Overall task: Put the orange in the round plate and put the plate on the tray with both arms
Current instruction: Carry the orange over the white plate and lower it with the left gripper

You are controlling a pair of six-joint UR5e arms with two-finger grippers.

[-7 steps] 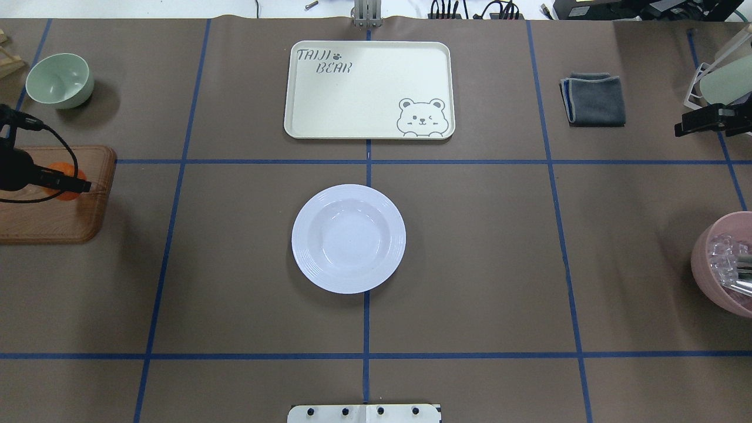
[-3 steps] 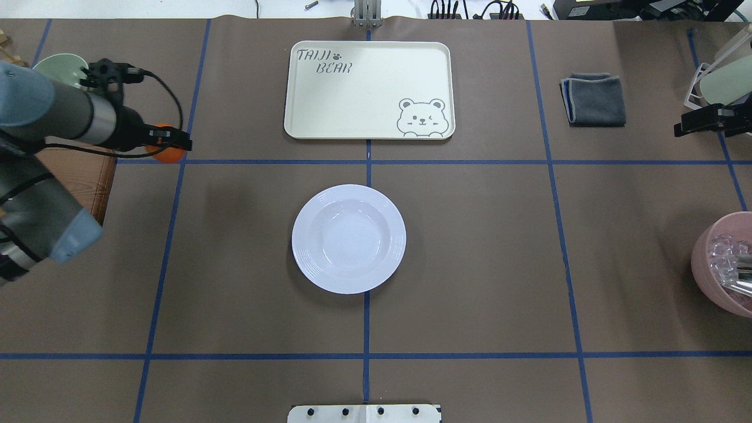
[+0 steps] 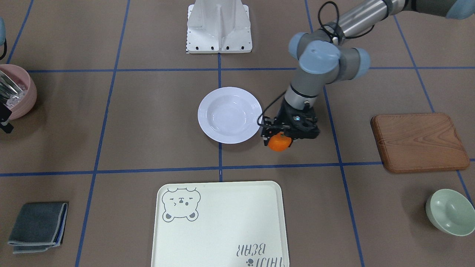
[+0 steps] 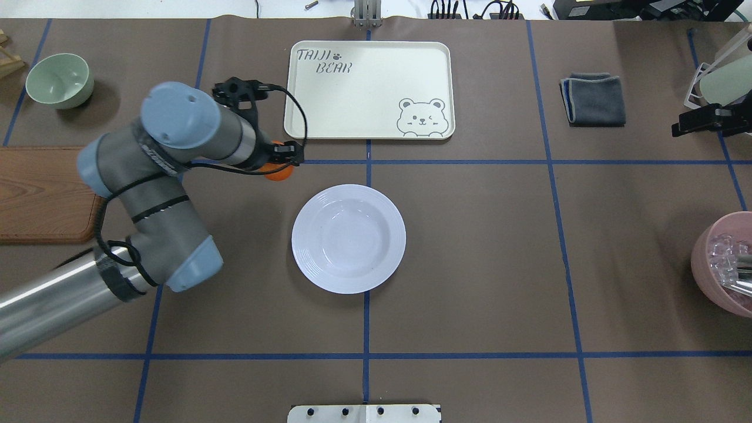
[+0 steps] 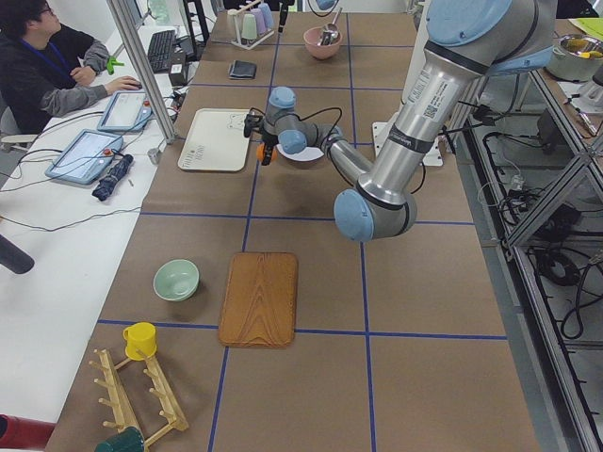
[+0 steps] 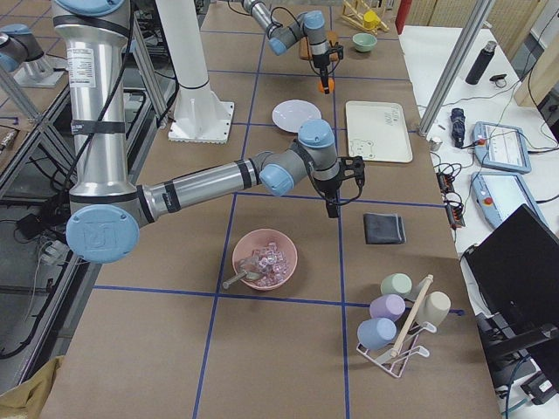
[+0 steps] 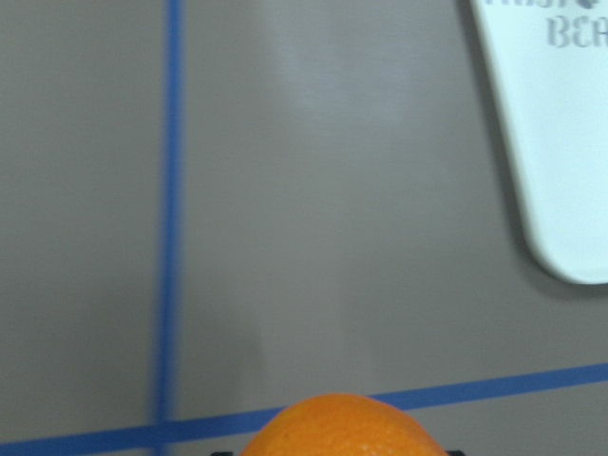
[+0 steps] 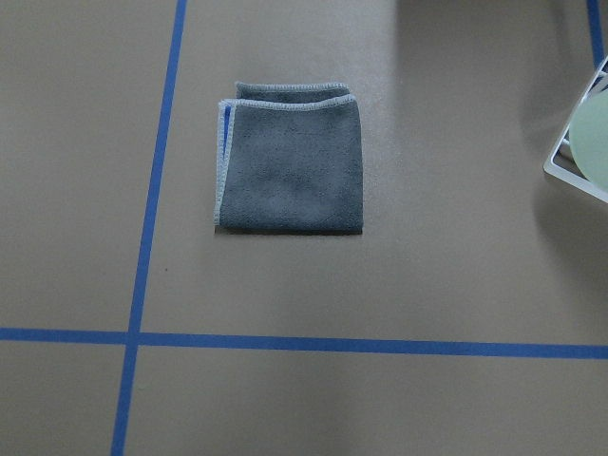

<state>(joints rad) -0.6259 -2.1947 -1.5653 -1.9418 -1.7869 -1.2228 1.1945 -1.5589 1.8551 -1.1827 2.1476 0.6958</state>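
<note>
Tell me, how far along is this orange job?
Done: the left gripper holds the orange clear of the table. In hand: it hangs beside the round plate, not yet over it. Left: drop it in, then set the plate on the tray.

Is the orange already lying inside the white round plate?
No, the left gripper holds the orange beside the round plate, whose well is bare.

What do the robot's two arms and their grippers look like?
Both are jointed tubes. The left arm and right arm have silver links with black bands, grey joint housings and round light blue caps. The left gripper is black with two fingers; a black cable loops from it up the wrist. The right gripper is black too.
</note>
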